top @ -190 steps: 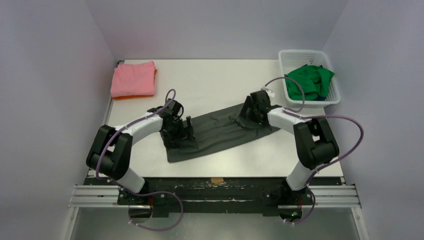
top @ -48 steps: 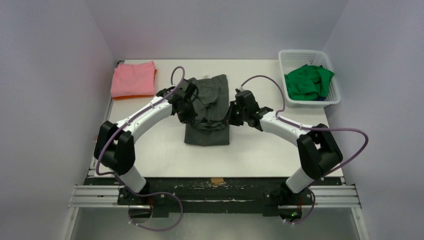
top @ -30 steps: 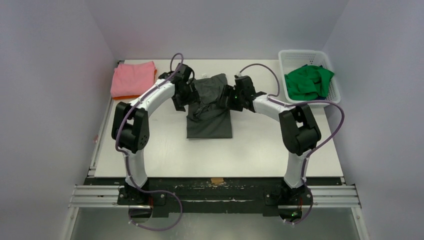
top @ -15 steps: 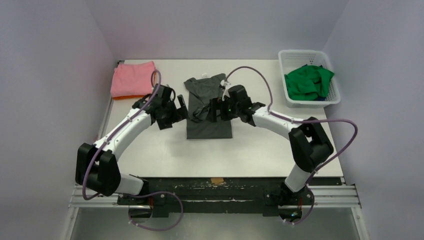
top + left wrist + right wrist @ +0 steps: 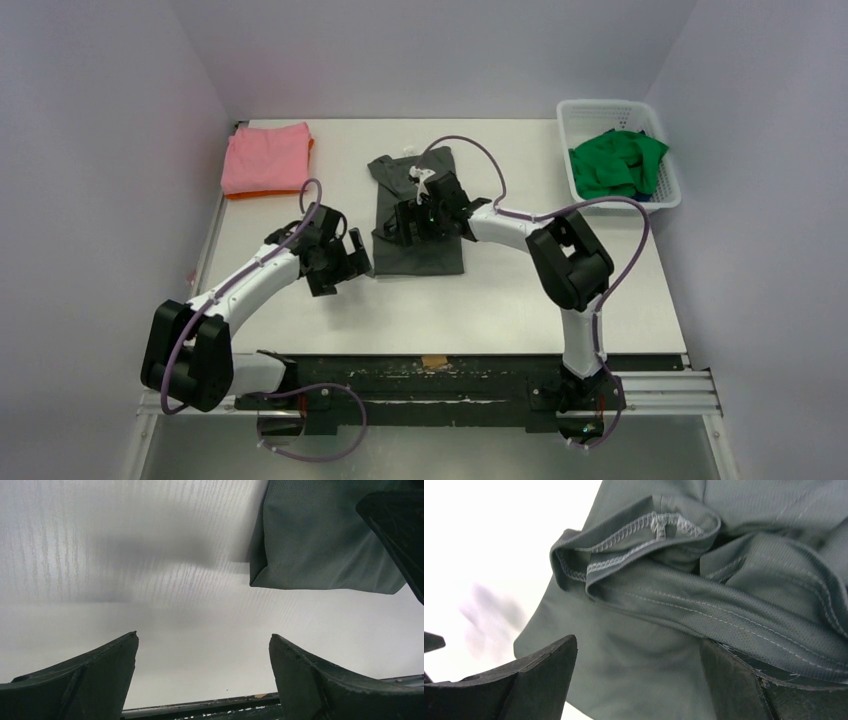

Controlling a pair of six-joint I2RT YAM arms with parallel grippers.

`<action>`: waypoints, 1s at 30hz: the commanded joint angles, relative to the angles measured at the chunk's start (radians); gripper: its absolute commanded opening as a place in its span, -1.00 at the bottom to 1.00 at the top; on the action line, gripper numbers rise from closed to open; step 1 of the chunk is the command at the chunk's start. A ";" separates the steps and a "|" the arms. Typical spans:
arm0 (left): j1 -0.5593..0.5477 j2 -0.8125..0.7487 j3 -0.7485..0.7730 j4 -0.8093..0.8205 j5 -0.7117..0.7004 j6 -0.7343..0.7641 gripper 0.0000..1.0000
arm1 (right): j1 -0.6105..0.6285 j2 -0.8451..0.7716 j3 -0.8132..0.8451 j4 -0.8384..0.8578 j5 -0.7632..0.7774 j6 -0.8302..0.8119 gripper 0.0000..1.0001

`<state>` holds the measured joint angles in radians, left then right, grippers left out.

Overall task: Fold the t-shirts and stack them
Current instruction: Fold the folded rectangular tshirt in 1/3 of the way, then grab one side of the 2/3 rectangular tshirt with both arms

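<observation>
white table (image 5: 520, 290) boxed in by plain pale walls (image 5: 440, 50). lying near centre, stretching toward twelve o'clock: dark grey t-shirt (image 5: 432, 258), folded to a narrow strip, bunched and rumpled round its middle. down at its seven o'clock corner, left gripper (image 5: 345, 268), spread to full width, holding nothing, bare table between the fingers (image 5: 90, 680), cloth corner just beside and clear of contact. over to right gripper (image 5: 402, 225), low above the shirt's nine o'clock edge, gaping wide too, clamping nothing, straddling a stitched hem fold and a puffed-up ridge of fabric. fingertips (image 5: 539, 675) brushing the cloth or hovering just off it? can't tell from the wrist view. out at ten o'clock on the table, pink t-shirt (image 5: 267, 157) folded square, sitting on orange t-shirt (image 5: 262, 194), only a sliver of orange peeking along the near edge. over at two o'clock, white basket (image 5: 600, 108) with green t-shirt (image 5: 617, 163) crumpled inside.
</observation>
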<state>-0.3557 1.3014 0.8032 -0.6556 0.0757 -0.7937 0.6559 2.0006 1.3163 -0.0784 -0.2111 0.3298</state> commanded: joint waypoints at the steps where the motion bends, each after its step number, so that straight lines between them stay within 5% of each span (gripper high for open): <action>1: -0.003 -0.015 -0.005 0.036 0.005 -0.012 1.00 | -0.001 0.033 0.074 0.034 0.086 -0.030 0.81; 13: -0.003 0.010 -0.004 0.029 0.005 -0.010 1.00 | -0.064 0.132 0.244 0.215 0.205 0.039 0.82; 21: -0.003 0.003 -0.002 0.009 -0.007 -0.012 1.00 | -0.177 0.283 0.509 0.178 0.104 0.119 0.82; 25: -0.003 0.036 0.005 0.044 0.015 -0.020 1.00 | -0.180 0.180 0.439 0.172 0.100 0.068 0.83; 30: -0.003 0.149 0.079 0.111 0.051 -0.046 0.88 | -0.180 -0.044 0.159 0.161 0.153 0.088 0.83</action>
<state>-0.3557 1.3731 0.8089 -0.6189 0.0856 -0.8082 0.4515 2.1742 1.6371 0.0696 -0.0746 0.4168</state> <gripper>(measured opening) 0.977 0.914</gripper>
